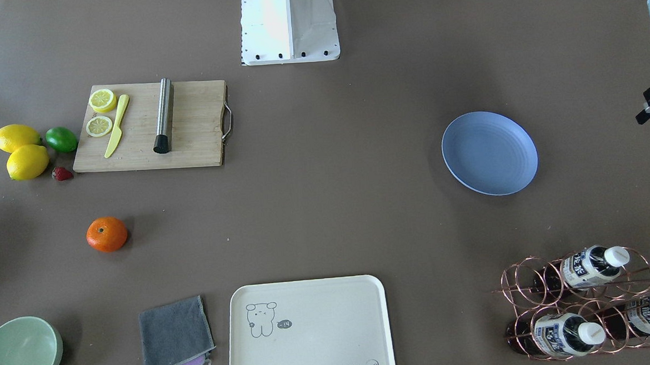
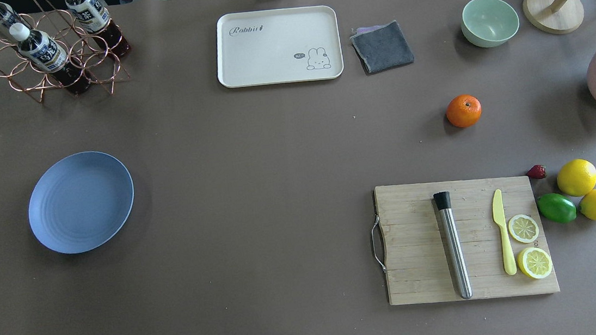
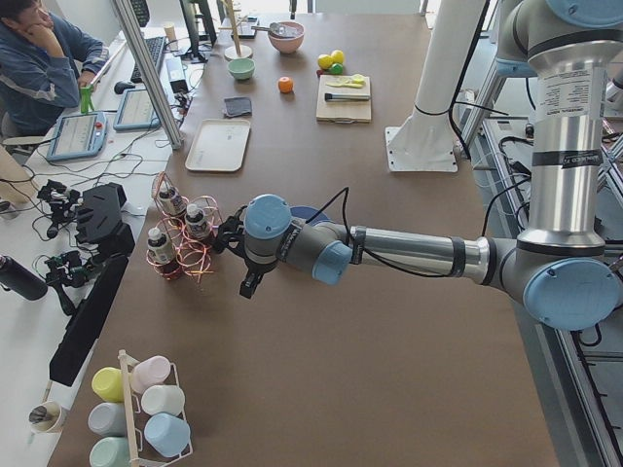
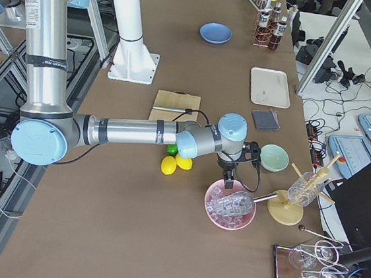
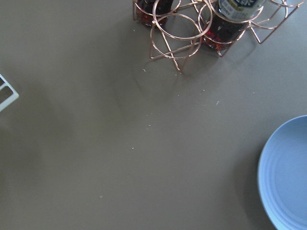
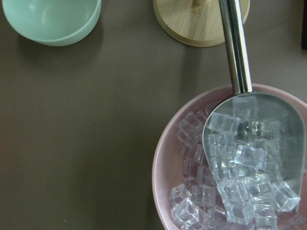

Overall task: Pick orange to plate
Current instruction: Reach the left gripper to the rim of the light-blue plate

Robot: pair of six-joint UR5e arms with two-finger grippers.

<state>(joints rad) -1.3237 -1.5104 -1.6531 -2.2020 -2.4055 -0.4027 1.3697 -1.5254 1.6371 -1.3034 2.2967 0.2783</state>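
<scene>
The orange [image 1: 107, 234] lies alone on the brown table, between the cutting board and the grey cloth; it also shows in the overhead view as the orange [image 2: 463, 111]. The blue-lavender plate [image 2: 81, 201] sits empty, far across the table, and its rim, the plate [image 5: 288, 177], enters the left wrist view. My left gripper [image 3: 246, 287] hangs beside the plate near the bottle rack; only a black part shows at the front view's right edge, and I cannot tell its state. My right gripper [image 4: 226, 180] hovers over a pink ice bowl, state unclear.
A wooden cutting board [image 2: 466, 239] holds a steel tube, a yellow knife and lemon slices. Two lemons [image 2: 577, 177], a lime [image 2: 556, 207] and a strawberry lie beside it. Cream tray [image 2: 278, 46], grey cloth [image 2: 382, 46], green bowl [image 2: 489, 21], copper bottle rack [image 2: 54, 54], ice bowl [image 6: 230, 158].
</scene>
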